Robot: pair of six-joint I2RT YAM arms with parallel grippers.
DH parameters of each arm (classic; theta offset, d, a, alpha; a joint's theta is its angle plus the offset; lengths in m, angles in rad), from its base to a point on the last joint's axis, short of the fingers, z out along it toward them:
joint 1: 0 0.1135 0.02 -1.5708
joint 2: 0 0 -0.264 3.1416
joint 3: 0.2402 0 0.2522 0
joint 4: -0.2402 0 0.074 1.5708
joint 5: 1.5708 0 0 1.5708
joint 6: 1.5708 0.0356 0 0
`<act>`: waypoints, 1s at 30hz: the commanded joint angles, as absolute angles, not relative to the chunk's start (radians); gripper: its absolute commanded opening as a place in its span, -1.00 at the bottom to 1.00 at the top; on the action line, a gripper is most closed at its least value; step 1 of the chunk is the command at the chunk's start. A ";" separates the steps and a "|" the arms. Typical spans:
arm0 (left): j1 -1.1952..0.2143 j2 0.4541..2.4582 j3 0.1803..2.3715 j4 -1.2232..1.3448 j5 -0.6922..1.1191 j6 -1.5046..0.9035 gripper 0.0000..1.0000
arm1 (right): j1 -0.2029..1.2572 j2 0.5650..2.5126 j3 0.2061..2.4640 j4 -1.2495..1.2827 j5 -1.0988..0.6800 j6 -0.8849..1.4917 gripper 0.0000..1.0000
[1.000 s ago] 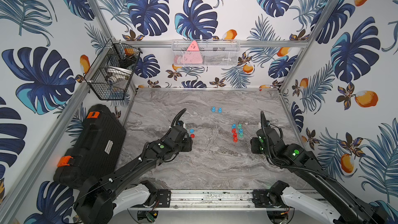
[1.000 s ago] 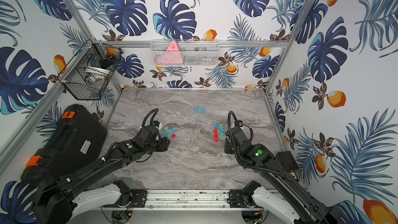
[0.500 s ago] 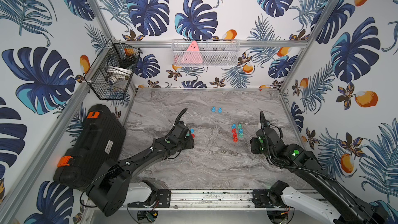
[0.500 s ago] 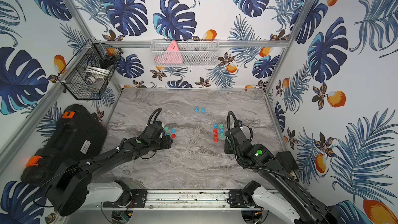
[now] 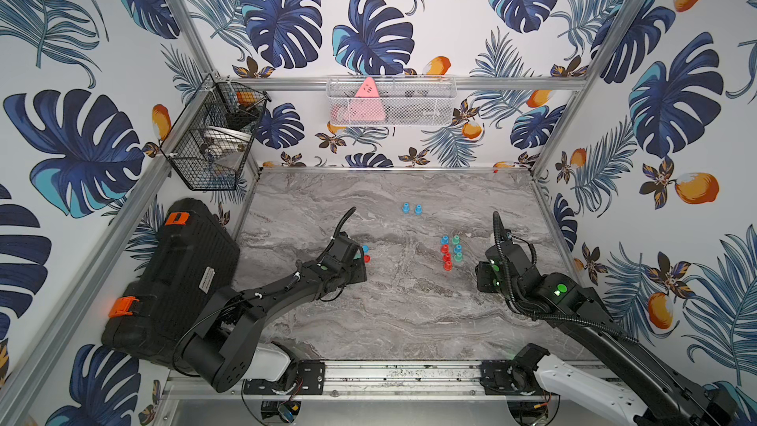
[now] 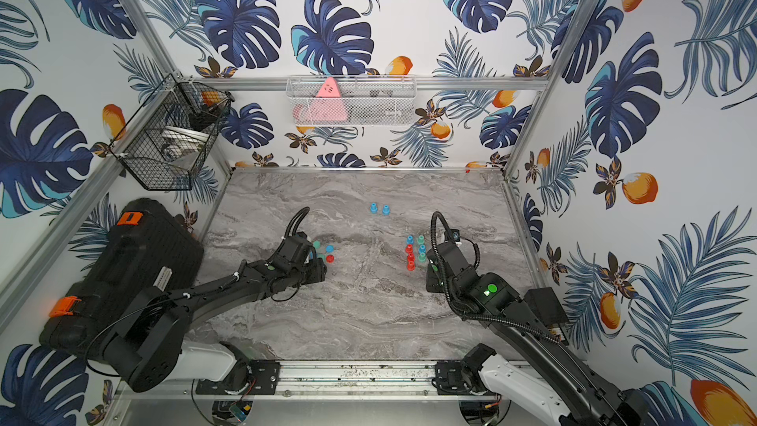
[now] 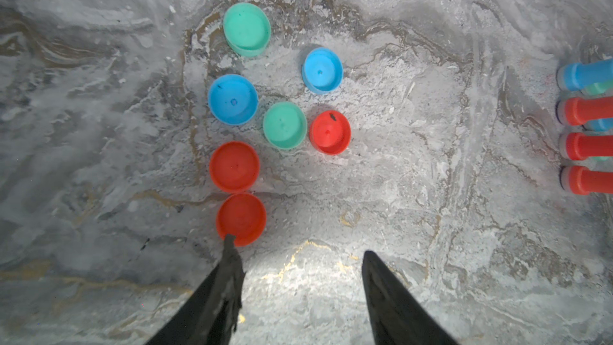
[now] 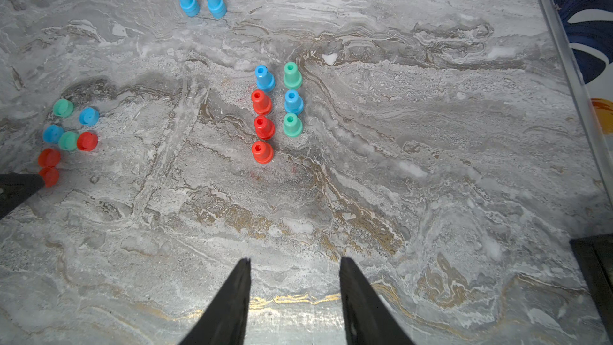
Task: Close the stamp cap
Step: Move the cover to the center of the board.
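Grey marbled tabletop (image 5: 409, 321) lies under both arms. Your left gripper (image 7: 297, 247) hangs low with its jaws parted and nothing between them. One fingertip (image 7: 229, 243) sits at the rim of the nearest red cap (image 7: 241, 215). Past that cap, six more loose caps (image 7: 284, 124) lie in a cluster: red, green and blue. Your right gripper (image 8: 295, 260) is likewise spread and empty over bare marble. Ahead of it seven stamps (image 8: 262, 152) stand upright in two columns, well apart from the caps. Two blue stamps (image 8: 185, 0) stand farther back.
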State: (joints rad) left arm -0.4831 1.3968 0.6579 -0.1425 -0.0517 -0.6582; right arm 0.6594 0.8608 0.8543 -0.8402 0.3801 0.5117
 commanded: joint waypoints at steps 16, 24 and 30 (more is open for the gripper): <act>-0.472 1.439 0.671 -0.087 -0.071 -0.664 0.24 | 0.662 0.859 0.856 -0.844 0.394 0.523 -0.06; -0.471 1.442 0.675 -0.090 -0.075 -0.663 0.24 | 0.663 0.856 0.856 -0.843 0.394 0.523 -0.06; -0.469 1.446 0.676 -0.090 -0.077 -0.664 0.24 | 0.664 0.855 0.856 -0.844 0.395 0.523 -0.05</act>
State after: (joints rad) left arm -0.4717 1.4429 0.6693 -0.1043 -0.0612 -0.6582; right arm 0.6621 0.8577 0.8543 -0.8402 0.3820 0.5117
